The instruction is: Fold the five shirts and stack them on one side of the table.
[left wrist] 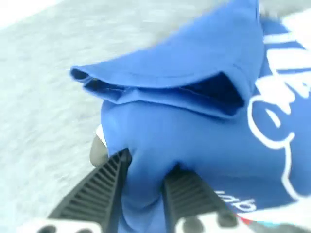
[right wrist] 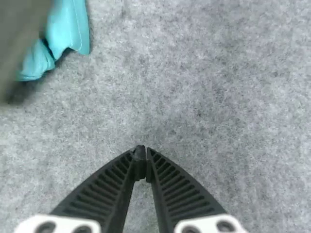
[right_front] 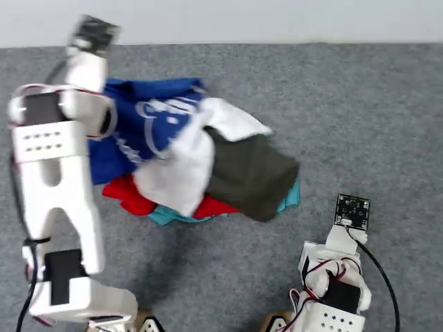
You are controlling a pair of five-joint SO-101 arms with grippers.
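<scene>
left of the pile (right_front: 194, 166), the left arm (right_front: 59, 180) rises from the near side and bends in over the pile's left rim. the left jaws are clenched on a bunched fold of the blue shirt (left wrist: 194, 136), with cloth pinched between the two ribbed fingers (left wrist: 104, 187). the blue shirt forms the pile's left and far part, and one folded edge juts out toward the grey bench (right_front: 360, 104). the red shirt (right_front: 128, 195) pokes out at the pile's near-left edge, under the blue one. the white shirt (right_front: 181, 166) drapes across the pile's middle, over blue and red. the teal shirt (right_front: 169, 216) shows as a thin strip along the pile's near edge and again as a corner at its right edge. the dark olive shirt (right_front: 252, 176) lies on the pile's right part, touching the white one. right of the pile and nearer, the right arm (right_front: 332, 290) sits apart from it. the right jaws are clenched on nothing, tips touching above the grey surface. a wide stretch of bench lies right of the pile, and a narrower band runs behind it up to the pale wall (right_front: 277, 21).
</scene>
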